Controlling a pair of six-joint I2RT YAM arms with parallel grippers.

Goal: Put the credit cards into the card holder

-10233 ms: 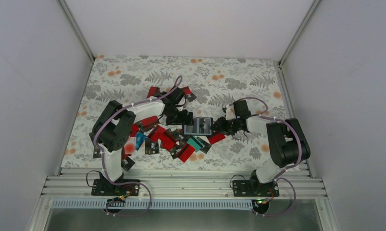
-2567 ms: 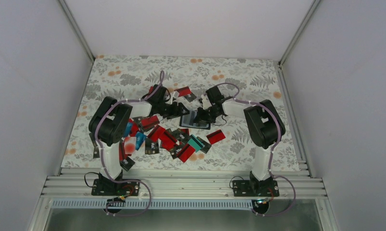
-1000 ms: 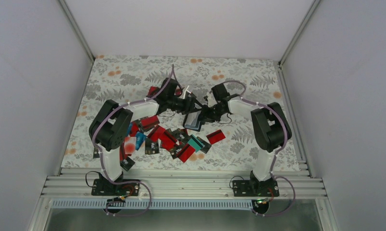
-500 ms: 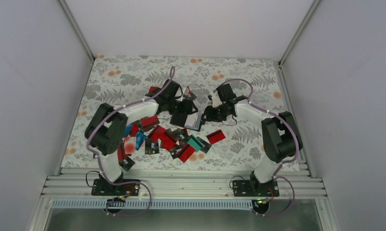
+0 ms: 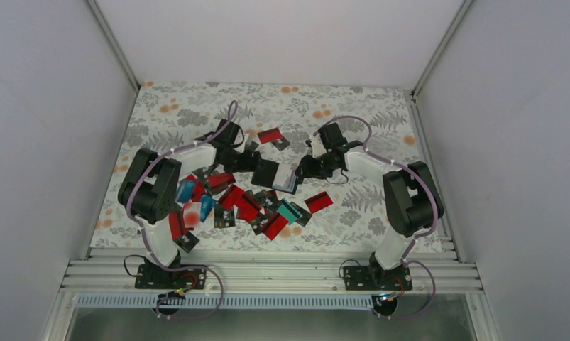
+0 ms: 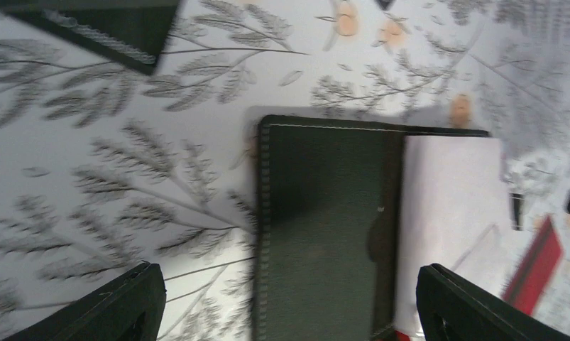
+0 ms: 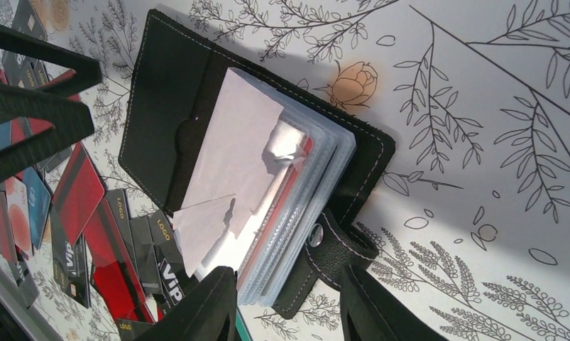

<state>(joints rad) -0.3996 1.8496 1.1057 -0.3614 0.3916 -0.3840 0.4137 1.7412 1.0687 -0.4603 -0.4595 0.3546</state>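
Observation:
The card holder (image 5: 270, 172) lies open on the floral cloth, black cover to the left, clear sleeves (image 5: 287, 177) to the right. In the left wrist view its cover (image 6: 324, 227) fills the space below my left gripper (image 6: 289, 312), whose jaws stand wide open and touch nothing. My right gripper (image 7: 289, 305) is open above the sleeve stack (image 7: 296, 185) and snap strap (image 7: 331, 245), which sit between its fingers with no grip. Credit cards, red, black and teal, lie heaped (image 5: 246, 206) in front of the holder and show at the left of the right wrist view (image 7: 90, 213).
One red card (image 5: 270, 135) lies behind the holder, another (image 5: 319, 202) to its front right. Grey walls close in the cloth on three sides. An aluminium rail (image 5: 267, 273) runs along the near edge by the arm bases.
The holder, lying between both grippers a second ago, now lies open on the cloth. My left gripper stayed wide open and drew back left. My right gripper opened off the holder.

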